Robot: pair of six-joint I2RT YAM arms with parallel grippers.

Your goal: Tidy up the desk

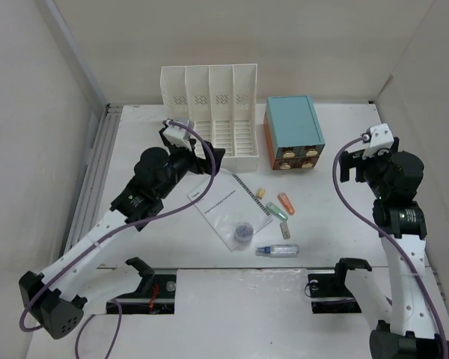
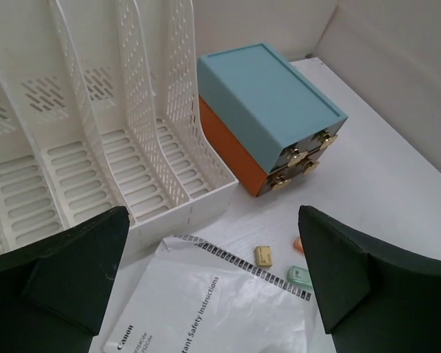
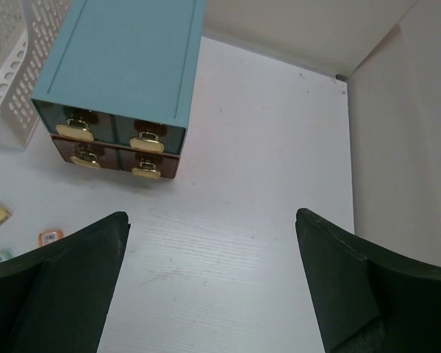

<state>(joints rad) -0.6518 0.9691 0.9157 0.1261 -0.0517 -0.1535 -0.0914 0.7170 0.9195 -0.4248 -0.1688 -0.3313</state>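
The desk (image 1: 337, 224) is a white tabletop. A white Canon safety booklet (image 1: 228, 206) in a clear bag lies at its middle, with a small round purple thing (image 1: 243, 231) on it. Beside it lie a tan block (image 1: 260, 193), an orange piece (image 1: 286, 203), a green piece (image 1: 277, 212) and a small clear bottle (image 1: 278, 250). My left gripper (image 1: 209, 161) is open and empty above the booklet's far corner (image 2: 198, 301), just in front of the file rack. My right gripper (image 1: 349, 168) is open and empty over bare desk (image 3: 264, 147), right of the drawer box.
A white slotted file rack (image 1: 209, 112) stands at the back, with its compartments showing in the left wrist view (image 2: 95, 147). A teal-topped box with orange drawers (image 1: 292, 131) stands to its right. White walls close in the desk at the back and on both sides.
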